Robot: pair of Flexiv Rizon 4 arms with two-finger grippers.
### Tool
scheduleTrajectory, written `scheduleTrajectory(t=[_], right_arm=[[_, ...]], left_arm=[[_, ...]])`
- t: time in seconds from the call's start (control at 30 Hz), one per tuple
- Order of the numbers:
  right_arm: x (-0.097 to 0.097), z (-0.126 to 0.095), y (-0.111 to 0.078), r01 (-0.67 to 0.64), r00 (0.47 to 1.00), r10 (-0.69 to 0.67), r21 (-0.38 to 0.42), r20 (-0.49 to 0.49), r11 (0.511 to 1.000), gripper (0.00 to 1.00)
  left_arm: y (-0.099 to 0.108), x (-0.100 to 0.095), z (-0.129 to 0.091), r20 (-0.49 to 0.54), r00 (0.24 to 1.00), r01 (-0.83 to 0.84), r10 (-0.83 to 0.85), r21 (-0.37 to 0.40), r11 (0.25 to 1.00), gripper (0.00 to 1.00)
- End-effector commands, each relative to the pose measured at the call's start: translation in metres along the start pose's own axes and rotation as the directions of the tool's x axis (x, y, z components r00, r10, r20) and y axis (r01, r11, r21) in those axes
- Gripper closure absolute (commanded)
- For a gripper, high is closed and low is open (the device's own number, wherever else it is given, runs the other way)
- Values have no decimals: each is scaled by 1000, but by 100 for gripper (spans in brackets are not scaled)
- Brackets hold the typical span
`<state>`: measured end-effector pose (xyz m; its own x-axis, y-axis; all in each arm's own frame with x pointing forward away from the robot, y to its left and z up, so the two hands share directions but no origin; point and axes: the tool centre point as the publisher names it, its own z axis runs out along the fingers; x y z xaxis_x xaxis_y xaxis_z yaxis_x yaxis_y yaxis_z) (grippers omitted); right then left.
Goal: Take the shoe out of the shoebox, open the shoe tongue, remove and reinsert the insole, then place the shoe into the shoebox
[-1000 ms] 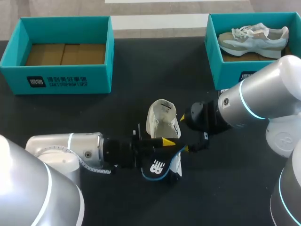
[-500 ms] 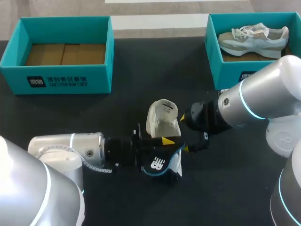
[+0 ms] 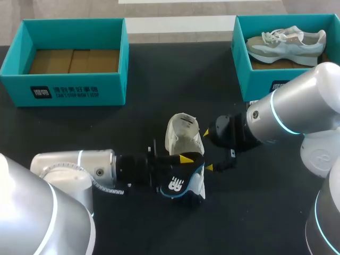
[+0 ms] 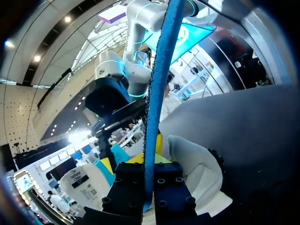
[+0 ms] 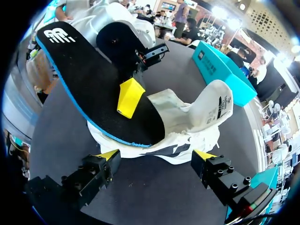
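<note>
Left end effector [image 3: 186,159] grips insole [image 3: 187,174] — white logo [image 3: 176,186] showing

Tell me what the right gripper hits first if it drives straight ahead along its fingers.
Most likely the white shoe: its side lies just ahead of the open right gripper. The black insole sits over the shoe, farther on. Exact depth is unclear.

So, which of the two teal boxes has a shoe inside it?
The teal box at the table's far right: a pale sneaker lies in it. The far-left box shows only bare cardboard.
</note>
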<state>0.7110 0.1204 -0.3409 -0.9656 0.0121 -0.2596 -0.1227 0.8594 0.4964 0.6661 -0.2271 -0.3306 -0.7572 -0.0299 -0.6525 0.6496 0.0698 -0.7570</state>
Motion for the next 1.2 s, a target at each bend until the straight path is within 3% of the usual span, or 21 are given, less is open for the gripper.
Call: scheduleTrajectory(t=[0.03,0.5,0.53,0.57,0.6,0.67,1.2], right_arm=[[1,1,0,0,1000,0,0,3,1000,0],[1,1,0,0,1000,0,0,3,1000,0],[1,1,0,0,1000,0,0,3,1000,0],[1,1,0,0,1000,0,0,3,1000,0],[1,1,0,0,1000,0,0,3,1000,0],[1,1,0,0,1000,0,0,3,1000,0],[1,1,0,0,1000,0,0,3,1000,0]], left_arm=[[13,-5,5,3,1000,20,-20,13,1000,100],[36,-11,7,-16,1000,11,-11,-29,1000,100],[33,-12,7,-14,1000,12,-12,-29,1000,94],[31,-13,6,-13,1000,12,-13,-29,1000,76],[29,-14,5,-9,1000,14,-14,-26,1000,67],[26,-16,4,-8,1000,12,-12,-23,1000,64],[10,-23,1,-32,999,17,-19,-57,998,67]])
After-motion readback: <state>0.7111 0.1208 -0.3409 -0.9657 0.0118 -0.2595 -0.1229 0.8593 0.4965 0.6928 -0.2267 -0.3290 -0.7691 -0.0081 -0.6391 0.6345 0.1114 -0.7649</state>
